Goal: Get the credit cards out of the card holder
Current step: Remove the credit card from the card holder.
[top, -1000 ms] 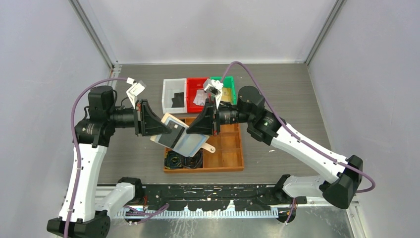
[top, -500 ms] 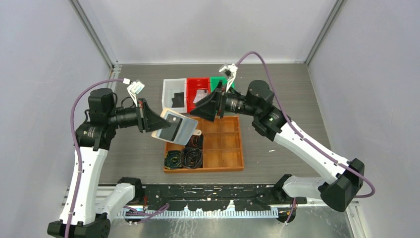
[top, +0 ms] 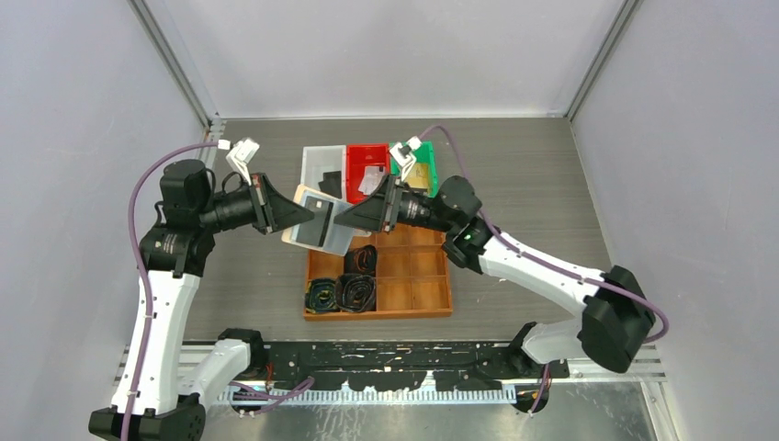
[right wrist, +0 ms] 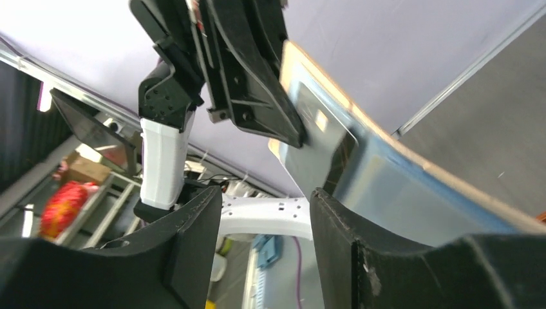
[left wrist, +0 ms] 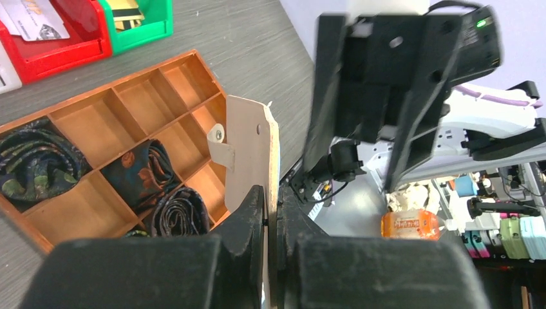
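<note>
In the top view my left gripper [top: 299,213] holds the tan card holder [top: 314,241] up in the air over the far left corner of the wooden tray, shut on its edge. The left wrist view shows those jaws [left wrist: 272,212] pinching the holder's tan cover [left wrist: 248,145] edge-on. A dark credit card [top: 320,213] sits in the holder's pale blue pocket [right wrist: 399,187]. My right gripper [top: 344,219] faces the holder's open side, open and empty [right wrist: 264,196], with one fingertip close to the pocket. Other credit cards lie in the white bin [top: 323,179], red bin [top: 370,181] and green bin [top: 421,175].
The wooden divided tray [top: 413,276] lies below the holder, with rolled neckties [top: 342,292] in its left compartments. Three small bins stand in a row behind it. The two grippers point at each other, very close together.
My right gripper left the holder, opened over the red and green bins, then came back to the holder open. My left gripper moved the holder further back.
</note>
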### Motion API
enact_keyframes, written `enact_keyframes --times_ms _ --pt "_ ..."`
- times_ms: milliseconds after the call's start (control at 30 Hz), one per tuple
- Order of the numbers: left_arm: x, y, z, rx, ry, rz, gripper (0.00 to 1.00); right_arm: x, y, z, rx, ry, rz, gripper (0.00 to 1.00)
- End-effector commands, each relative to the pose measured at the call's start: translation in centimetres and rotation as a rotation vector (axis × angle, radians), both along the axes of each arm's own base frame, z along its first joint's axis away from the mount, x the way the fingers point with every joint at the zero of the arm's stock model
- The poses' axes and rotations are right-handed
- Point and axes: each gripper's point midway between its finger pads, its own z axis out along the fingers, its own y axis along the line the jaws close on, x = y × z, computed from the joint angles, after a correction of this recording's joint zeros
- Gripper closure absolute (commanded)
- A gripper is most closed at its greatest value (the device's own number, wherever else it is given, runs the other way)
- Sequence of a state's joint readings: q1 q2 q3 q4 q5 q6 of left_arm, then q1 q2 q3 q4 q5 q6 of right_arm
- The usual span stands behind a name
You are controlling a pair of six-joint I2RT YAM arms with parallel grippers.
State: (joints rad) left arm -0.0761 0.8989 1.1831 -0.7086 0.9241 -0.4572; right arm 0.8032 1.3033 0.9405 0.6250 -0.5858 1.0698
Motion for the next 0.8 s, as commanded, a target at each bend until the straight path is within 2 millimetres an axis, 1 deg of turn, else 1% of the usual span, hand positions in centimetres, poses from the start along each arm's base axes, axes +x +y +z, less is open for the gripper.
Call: enact_keyframes --times_ms 0,233,433,767 --pt "0.3 -0.3 3.1 -0.068 -0.070 0.001 1.00 -1.6 -0.1 2.7 0.148 0.008 0.076 0.43" --pt "0.2 -0.5 3.9 -0.124 -0.060 -0.001 1.00 -1.7 0.3 1.1 0.126 0.040 0.083 0.44" --pt "0.0 -0.9 4.8 -0.192 -0.025 -0.013 1.00 -1.3 0.9 0.0 0.111 0.063 0.079 0.45" --pt "-0.3 -1.1 5.2 -0.235 -0.005 -0.023 1.00 -1.6 1.7 1.2 0.192 0.081 0.136 0.50"
